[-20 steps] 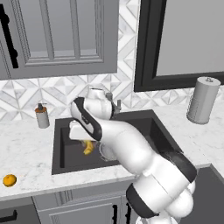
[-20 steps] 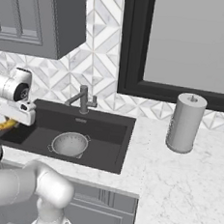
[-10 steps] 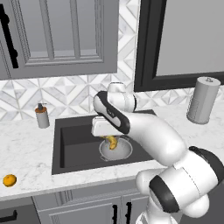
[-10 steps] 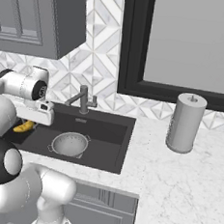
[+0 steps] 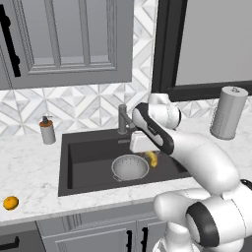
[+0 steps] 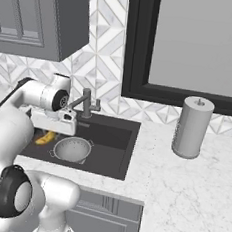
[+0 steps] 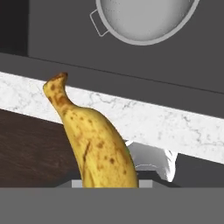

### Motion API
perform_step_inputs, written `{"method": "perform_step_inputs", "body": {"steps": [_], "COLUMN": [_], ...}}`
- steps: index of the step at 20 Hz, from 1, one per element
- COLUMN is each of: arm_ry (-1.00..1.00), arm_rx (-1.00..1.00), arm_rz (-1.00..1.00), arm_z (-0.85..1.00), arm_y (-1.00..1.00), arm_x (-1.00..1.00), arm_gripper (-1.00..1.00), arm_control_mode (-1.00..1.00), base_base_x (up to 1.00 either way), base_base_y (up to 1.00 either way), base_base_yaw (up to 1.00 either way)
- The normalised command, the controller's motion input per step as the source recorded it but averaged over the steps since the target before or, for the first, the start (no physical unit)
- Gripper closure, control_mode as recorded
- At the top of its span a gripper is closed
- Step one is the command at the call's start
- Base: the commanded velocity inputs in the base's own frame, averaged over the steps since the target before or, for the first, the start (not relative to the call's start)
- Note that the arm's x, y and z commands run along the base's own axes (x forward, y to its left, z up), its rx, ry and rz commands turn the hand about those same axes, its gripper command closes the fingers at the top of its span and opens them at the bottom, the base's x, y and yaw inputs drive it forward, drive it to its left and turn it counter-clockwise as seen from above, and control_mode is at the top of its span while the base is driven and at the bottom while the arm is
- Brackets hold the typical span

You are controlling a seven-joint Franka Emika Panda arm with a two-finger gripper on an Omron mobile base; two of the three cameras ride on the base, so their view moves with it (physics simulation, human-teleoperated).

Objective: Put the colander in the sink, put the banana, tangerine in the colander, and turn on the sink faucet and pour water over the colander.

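Note:
My gripper [image 5: 148, 153] is shut on the banana [image 5: 152, 159], a spotted yellow fruit that rises between the fingers in the hand view [image 7: 94, 144]. It hangs in the air over the sink [image 5: 88, 156], close beside the colander [image 5: 130, 167]. The colander stands upright on the dark basin floor, empty, and its rim and one handle show at the top of the hand view [image 7: 144, 22]. From the right, the banana [image 6: 44, 139] shows just left of the colander [image 6: 72, 149]. The sink faucet [image 5: 123, 120] stands behind the basin. The tangerine [image 5: 11, 202] lies on the front left counter.
A soap dispenser [image 5: 47, 130] stands left of the sink by the wall. A paper towel roll [image 5: 227, 113] stands on the right counter. Grey wall cabinets hang above left, and a dark window frame is above the right counter.
The arm has swung rightward across the sink with the banana, from the basin's left side to beside the colander. The colander and tangerine have not moved.

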Motion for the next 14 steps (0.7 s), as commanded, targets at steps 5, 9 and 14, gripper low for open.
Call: {"method": "perform_step_inputs", "body": {"steps": [5,9,14], "arm_ry": [0.02,0.01,0.0], "arm_rx": [0.01,0.03,0.05], "arm_rz": [0.0,0.0,0.0], "arm_z": [0.0,-0.01,-0.26], "arm_y": [-0.83,-0.72,-0.33], "arm_x": [0.27,0.47,0.66], "arm_gripper": [1.0,1.0,1.0], "arm_control_mode": [-1.0,-1.0,-1.0], "base_base_x": [0.0,0.0,0.0], "base_base_y": [0.0,0.0,0.0], "base_base_yaw": [0.0,0.0,0.0]}}
